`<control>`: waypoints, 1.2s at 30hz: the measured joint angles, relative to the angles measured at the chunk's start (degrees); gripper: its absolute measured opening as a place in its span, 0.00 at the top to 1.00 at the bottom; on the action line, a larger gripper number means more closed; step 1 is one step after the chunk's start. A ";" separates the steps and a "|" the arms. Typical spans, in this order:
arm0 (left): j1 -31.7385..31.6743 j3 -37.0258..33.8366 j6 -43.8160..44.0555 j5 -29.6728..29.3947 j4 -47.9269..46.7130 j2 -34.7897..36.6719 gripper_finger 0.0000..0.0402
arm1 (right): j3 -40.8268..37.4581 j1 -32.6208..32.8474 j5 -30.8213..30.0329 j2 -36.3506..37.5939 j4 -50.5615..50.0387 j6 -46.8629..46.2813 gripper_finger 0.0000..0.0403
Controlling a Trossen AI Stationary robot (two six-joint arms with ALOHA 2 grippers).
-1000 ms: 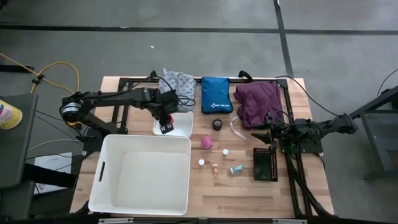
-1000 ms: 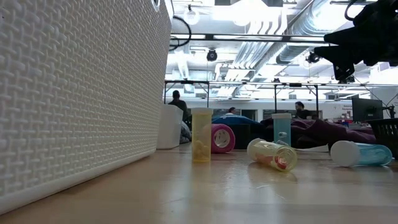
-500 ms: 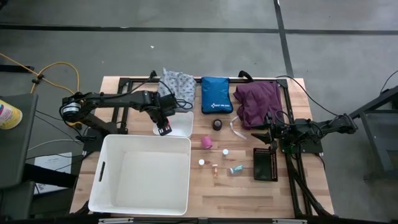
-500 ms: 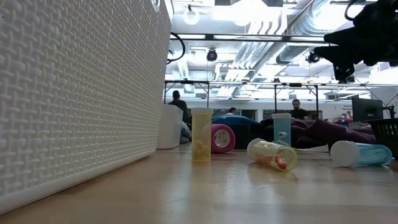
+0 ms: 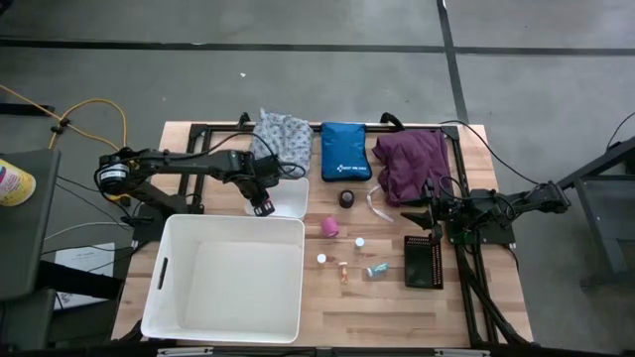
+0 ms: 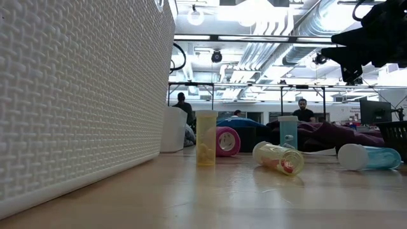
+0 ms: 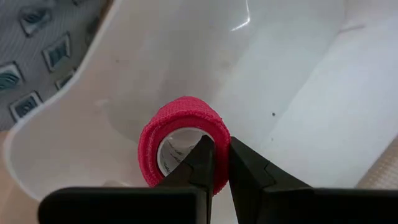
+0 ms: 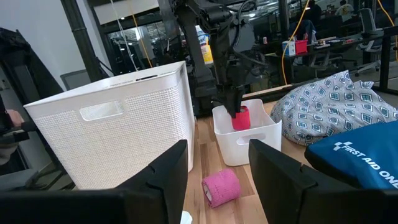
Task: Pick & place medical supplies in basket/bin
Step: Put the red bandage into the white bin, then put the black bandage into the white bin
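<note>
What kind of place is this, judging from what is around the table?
Probably a robotics lab in an open industrial workspace. The low view shows exposed ceiling ducts and people at desks behind the table; the right wrist view shows metal frames and more workstations.

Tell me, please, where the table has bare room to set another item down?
Bare wood lies in front of the black mesh tray and vials, right of the large white basket. It is crowded between the small white bin, blue pouch and purple cloth.
</note>
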State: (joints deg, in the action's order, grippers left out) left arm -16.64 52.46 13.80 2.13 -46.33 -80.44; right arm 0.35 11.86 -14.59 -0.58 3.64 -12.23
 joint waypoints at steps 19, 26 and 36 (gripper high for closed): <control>-0.50 -0.50 0.41 -0.11 0.13 0.00 0.78 | 0.00 0.01 0.00 0.00 0.00 0.00 0.61; -0.50 -0.50 0.70 -0.11 0.13 0.00 0.68 | -0.01 0.02 0.00 0.00 0.00 0.02 0.61; -3.57 0.03 0.48 3.43 0.12 3.45 0.67 | 0.00 0.02 0.02 0.00 0.00 0.01 0.61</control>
State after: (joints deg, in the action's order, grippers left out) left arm -20.21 52.49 14.29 5.56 -46.20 -76.99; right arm 0.35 11.88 -14.57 -0.58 3.64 -12.22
